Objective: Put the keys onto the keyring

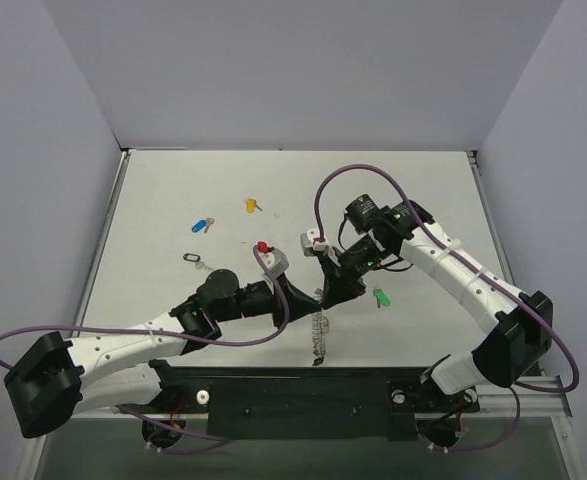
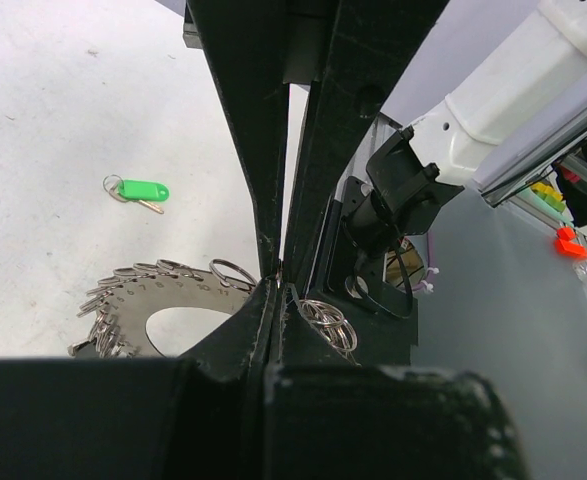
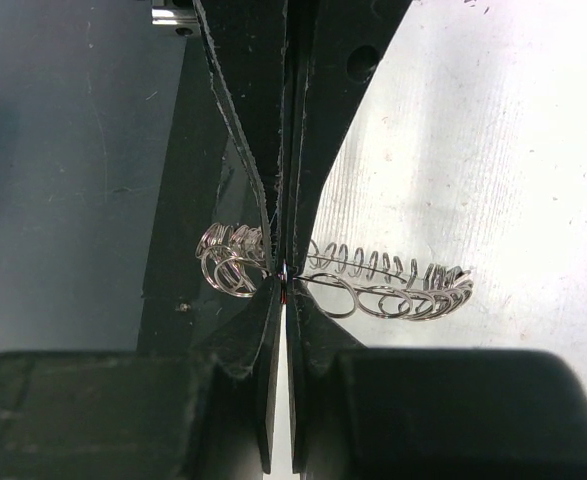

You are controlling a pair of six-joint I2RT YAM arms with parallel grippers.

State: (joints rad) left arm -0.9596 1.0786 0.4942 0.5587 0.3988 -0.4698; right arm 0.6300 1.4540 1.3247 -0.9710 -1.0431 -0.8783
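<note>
Top external view: left jaws and right jaws clamp the flat silvery metal keyring (image 1: 320,336); green-headed key (image 1: 381,297) near it, not yet threaded.

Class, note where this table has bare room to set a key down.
Free: the far strip behind the yellow-headed key and blue-headed key; the far right corner. Crowded: mid-table, where left gripper and right gripper pinch the silvery metal keyring.
</note>
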